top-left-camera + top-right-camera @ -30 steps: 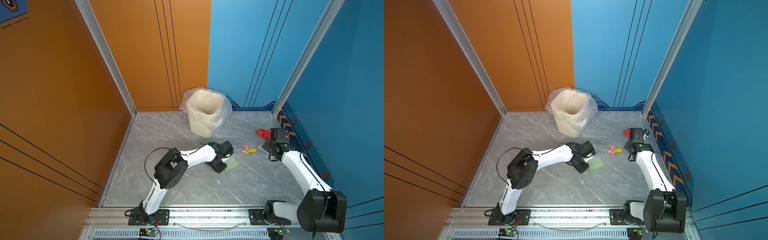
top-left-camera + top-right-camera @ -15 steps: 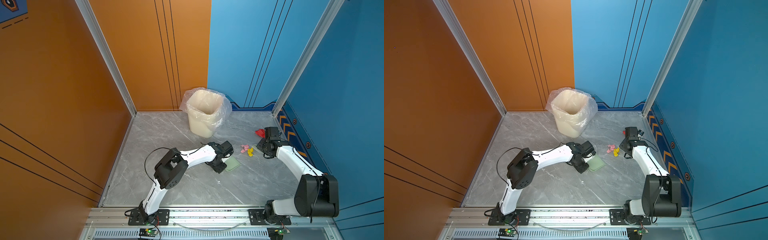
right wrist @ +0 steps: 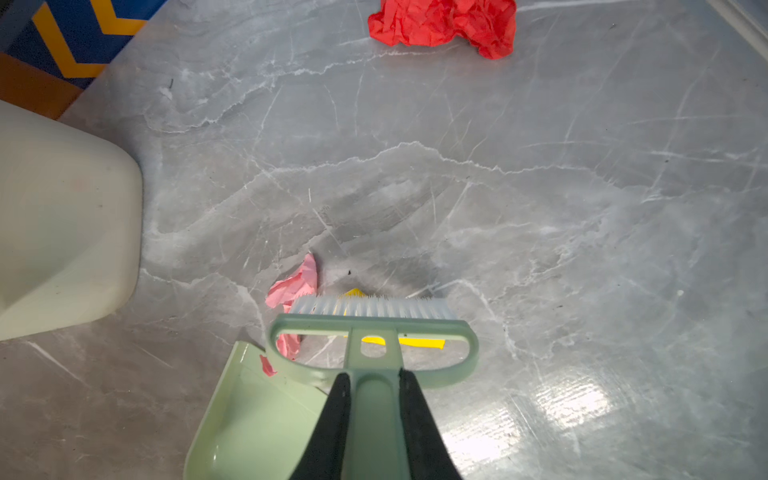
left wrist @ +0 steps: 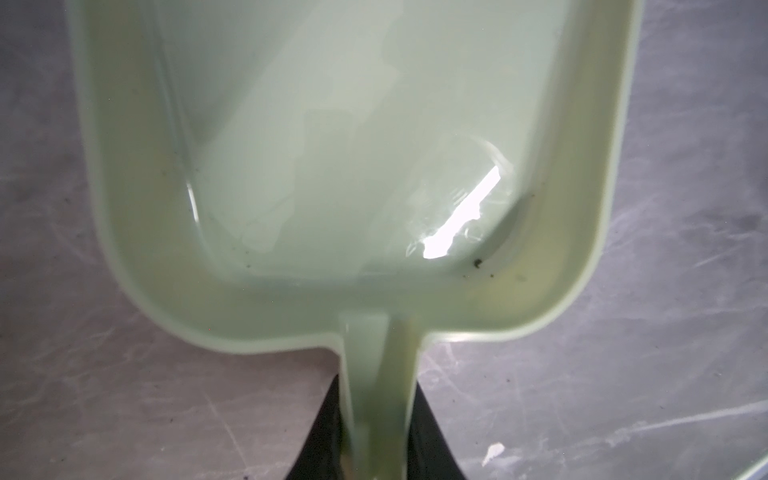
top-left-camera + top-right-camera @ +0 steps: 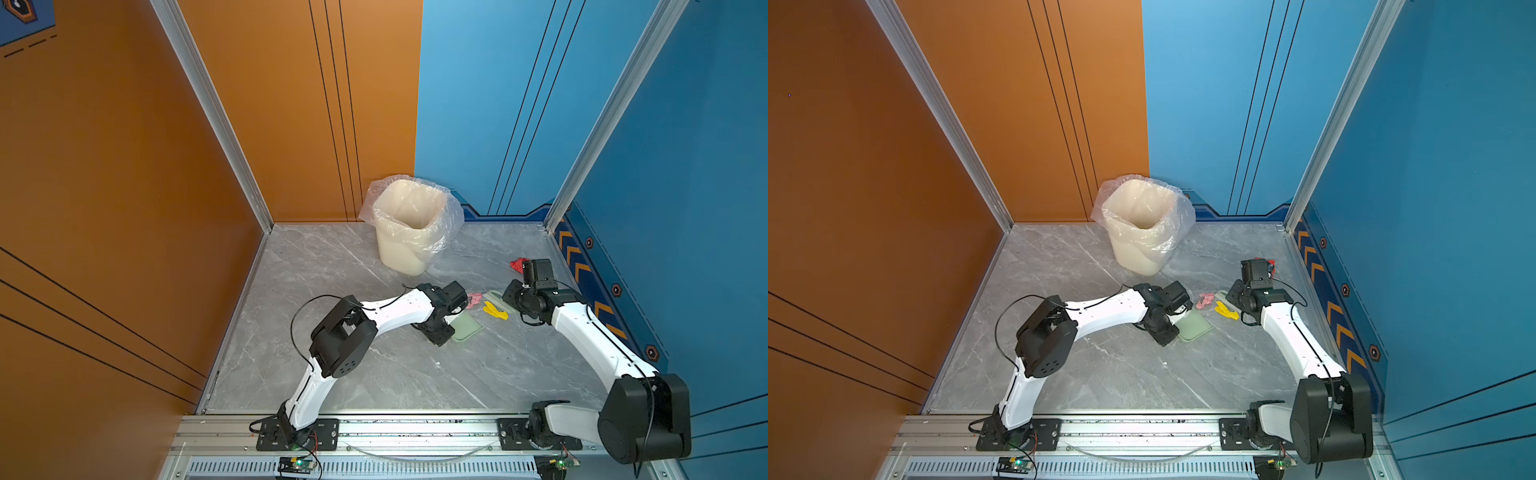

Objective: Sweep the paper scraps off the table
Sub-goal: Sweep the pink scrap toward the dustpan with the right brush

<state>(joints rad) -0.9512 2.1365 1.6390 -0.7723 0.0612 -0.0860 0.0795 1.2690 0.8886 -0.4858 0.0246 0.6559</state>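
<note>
1. Firmly, the left claw (image 4: 376,440) was clamped on the handle of the pale green plastic dustpan (image 4: 353,166), whose tray lay ahead of it on the grey marble-patterned table (image 4: 124,415).
2. The right claw (image 3: 374,424) was closed tight on the handle of the pale green white-bristled brush (image 3: 370,328).
3. Of the crumpled paper scraps (image 5: 494,311), the pink scrap (image 3: 297,282) and the yellow scrap (image 3: 419,343) lay at the bristles just ahead of the right claw, the pink at the dustpan's lip; the red scrap (image 3: 444,25) lay well beyond.

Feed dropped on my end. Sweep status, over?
Left gripper shut on dustpan handle, right gripper shut on brush. Pink scrap at dustpan lip, yellow scrap under brush; red scrap lies apart. Nothing blocking the sweep.
</note>
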